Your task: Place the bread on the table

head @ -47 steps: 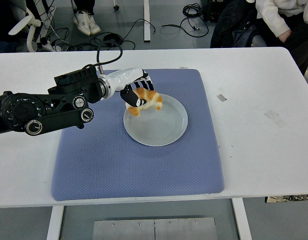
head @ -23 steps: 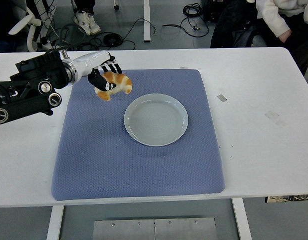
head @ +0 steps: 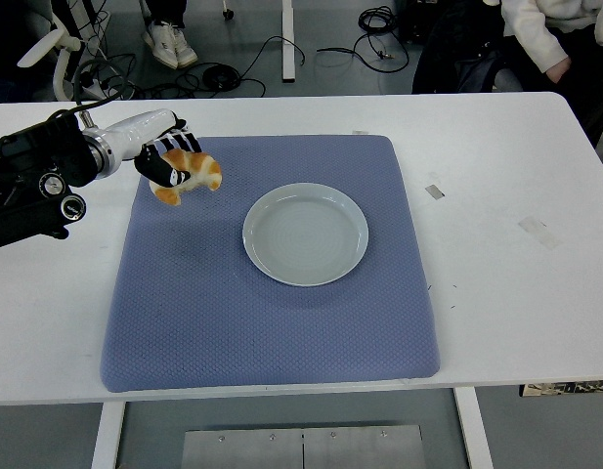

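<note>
My left hand is clamped on the bread, at ten o'clock from the plate. It looks light, soft and crushable, so I grip its middle gently.

**No readable text in view**

No words, brand marks, nos. or signs can be read anywhere in the head view. The white table carries a few small grey patches, e.g. one at and another at; these look like bits of tape, poss. blank, but they're too small to tell if anything is printed on them. The black arm housing at left shows round fittings only, no legible lettering. The blue mat and the plate are plain, w/o any print.
</note>
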